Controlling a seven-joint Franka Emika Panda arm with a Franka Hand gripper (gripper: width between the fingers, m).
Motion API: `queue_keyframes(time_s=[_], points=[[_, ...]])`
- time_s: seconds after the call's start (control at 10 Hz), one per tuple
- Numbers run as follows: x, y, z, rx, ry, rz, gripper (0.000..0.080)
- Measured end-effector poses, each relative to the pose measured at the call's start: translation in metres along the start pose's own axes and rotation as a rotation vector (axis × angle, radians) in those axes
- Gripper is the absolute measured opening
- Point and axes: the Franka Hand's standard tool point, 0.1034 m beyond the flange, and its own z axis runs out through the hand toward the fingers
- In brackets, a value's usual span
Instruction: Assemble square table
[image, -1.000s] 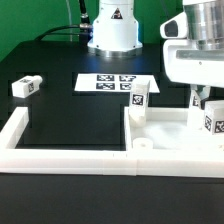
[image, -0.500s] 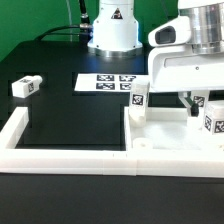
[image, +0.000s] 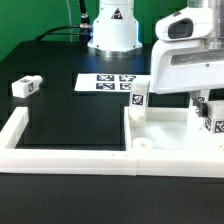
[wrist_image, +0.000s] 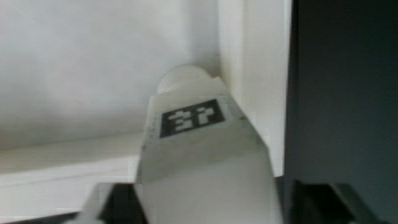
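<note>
The white square tabletop (image: 165, 143) lies at the exterior view's right, inside the corner of the border wall. One white tagged leg (image: 140, 98) stands upright on its far corner. My gripper (image: 203, 103) is at a second upright leg (image: 212, 122) on the tabletop's right side. In the wrist view this tagged leg (wrist_image: 199, 135) fills the gap between my dark fingers (wrist_image: 118, 204), and my gripper (wrist_image: 205, 203) is closing on it. A third leg (image: 24, 86) lies loose on the table at the far left. A fourth leg is in view at the right edge.
The low white border wall (image: 60, 152) runs along the front and up the left side. The marker board (image: 112, 84) lies flat behind the tabletop. The robot's white base (image: 112, 30) stands at the back.
My hand has turned about the right-hand leg and shifted a little to the left. The leg stays in the same place on the tabletop.
</note>
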Motion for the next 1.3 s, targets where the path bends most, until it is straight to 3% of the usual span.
queue_keyframes(time_s=[0.1, 0.3, 0.7, 1.0, 1.2, 1.3], points=[[0.0007, 0.0017, -0.0003, -0.001, 0.001, 0.069, 0.0298], [0.0013, 0.0036, -0.0005, -0.001, 0.002, 0.244, 0.0298], [0.0002, 0.0043, 0.0003, -0.012, 0.004, 0.928, 0.0298], [-0.0013, 0.0031, -0.0008, 0.047, -0.016, 1.499, 0.0299], [-0.0023, 0.0022, -0.0002, 0.047, -0.013, 1.483, 0.0299], [-0.0041, 0.0011, 0.0018, 0.036, -0.017, 1.390, 0.0385]])
